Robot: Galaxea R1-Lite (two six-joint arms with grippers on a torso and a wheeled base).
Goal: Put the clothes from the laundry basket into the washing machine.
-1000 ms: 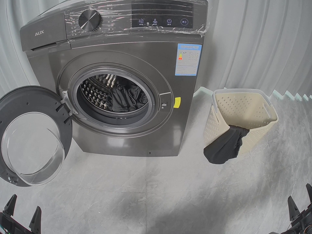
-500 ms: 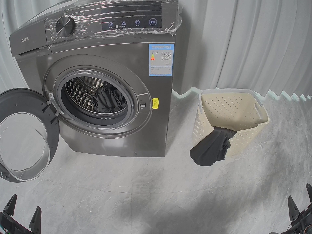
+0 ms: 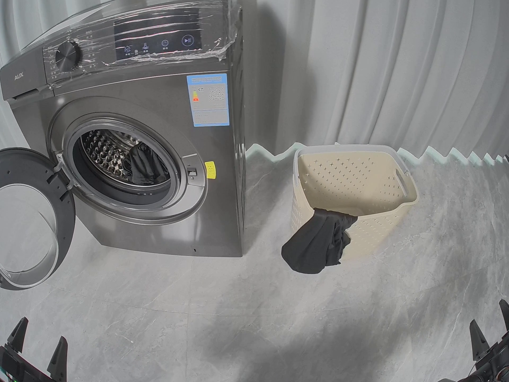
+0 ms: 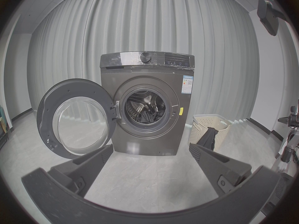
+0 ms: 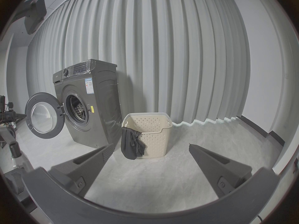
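A dark garment (image 3: 315,242) hangs over the near rim of the cream laundry basket (image 3: 382,224), most of it draped down the outside wall, its lower end reaching the floor (image 3: 265,314) or close to it. From the right wrist view the same garment (image 5: 132,143) falls down the corner of the basket (image 5: 155,137) that faces the washing machine. The basket stands upright on the floor, just beside the right flank of the grey washing machine (image 3: 159,86), with a narrow gap between them. The machine's round door (image 3: 21,160) is swung wide open to its left, and more dark clothes (image 3: 143,168) lie inside the drum, at the bottom of it as seen from the left wrist view (image 4: 146,117). Pleated pale curtains (image 3: 371,54) hang behind both machine and basket. The left tool (image 3: 38,340) sits low at the near left of the head view, well apart from the machine, its two fingers spread and holding nothing. The right tool (image 3: 489,327) sits low at the near right, well apart from the basket, its fingers likewise spread and bare.
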